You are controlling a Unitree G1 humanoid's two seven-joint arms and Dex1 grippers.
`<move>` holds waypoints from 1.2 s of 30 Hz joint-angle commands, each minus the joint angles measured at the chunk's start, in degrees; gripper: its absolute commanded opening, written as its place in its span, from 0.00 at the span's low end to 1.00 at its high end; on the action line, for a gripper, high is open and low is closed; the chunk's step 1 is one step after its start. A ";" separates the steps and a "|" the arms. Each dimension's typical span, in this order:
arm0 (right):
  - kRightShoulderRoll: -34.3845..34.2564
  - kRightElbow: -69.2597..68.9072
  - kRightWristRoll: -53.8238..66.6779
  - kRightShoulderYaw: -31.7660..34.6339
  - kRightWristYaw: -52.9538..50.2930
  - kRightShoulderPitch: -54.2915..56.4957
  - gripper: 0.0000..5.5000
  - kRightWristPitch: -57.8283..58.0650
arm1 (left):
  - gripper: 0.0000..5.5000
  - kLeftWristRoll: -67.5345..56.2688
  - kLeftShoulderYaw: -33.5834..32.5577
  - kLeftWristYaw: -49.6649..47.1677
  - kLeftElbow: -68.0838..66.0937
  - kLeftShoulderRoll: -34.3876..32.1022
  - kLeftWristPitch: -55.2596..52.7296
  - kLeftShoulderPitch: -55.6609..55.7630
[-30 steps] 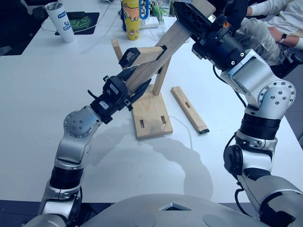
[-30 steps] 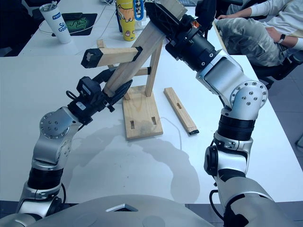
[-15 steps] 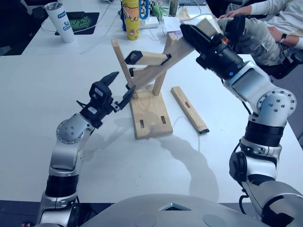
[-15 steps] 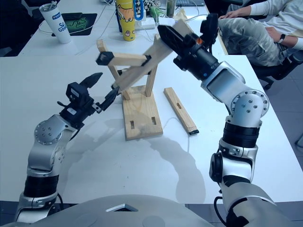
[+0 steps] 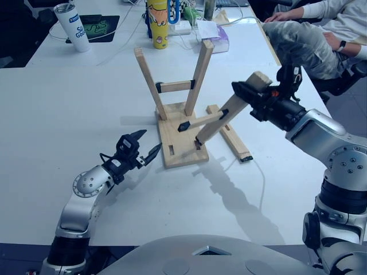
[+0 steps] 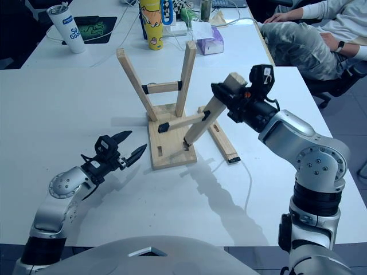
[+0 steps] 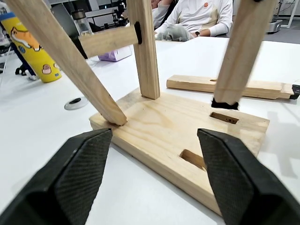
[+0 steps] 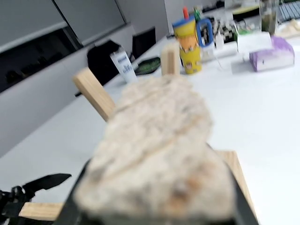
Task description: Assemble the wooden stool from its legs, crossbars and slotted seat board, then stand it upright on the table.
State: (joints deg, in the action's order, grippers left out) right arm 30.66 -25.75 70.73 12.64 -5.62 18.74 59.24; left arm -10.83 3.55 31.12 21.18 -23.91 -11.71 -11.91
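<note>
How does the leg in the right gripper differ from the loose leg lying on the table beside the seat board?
The held leg slants up from the seat board, its top in the right gripper; the loose leg lies flat, untouched. The held leg carries a crossbar; the loose leg shows an empty slot. Both are pale wood with a dark end cap.

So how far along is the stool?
Done: two legs and a crossbar stand in the seat board. In hand: the right gripper holds a third leg with its crossbar by the empty slots; left gripper open. Left: seating it, the loose leg, then standing upright.
</note>
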 commanded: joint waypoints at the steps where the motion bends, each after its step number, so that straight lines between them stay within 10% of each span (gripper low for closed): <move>1: -1.29 1.39 0.74 -0.46 -3.95 -1.42 0.18 2.22 | 0.61 1.02 0.62 -1.39 0.41 0.86 0.52 -0.86; 15: -11.27 3.90 8.87 2.29 -22.05 -6.43 0.18 -3.00 | 0.61 0.79 0.54 -1.85 0.06 1.23 1.30 -0.63; 36: -3.65 8.07 -34.19 -17.34 -2.20 -6.84 0.19 -20.89 | 0.61 1.02 1.01 -1.80 -0.29 1.29 1.67 0.51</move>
State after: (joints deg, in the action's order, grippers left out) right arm 23.66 -21.55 46.59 -0.41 -8.44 16.51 36.84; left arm -10.39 4.05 28.85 21.17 -22.12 -10.10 -12.56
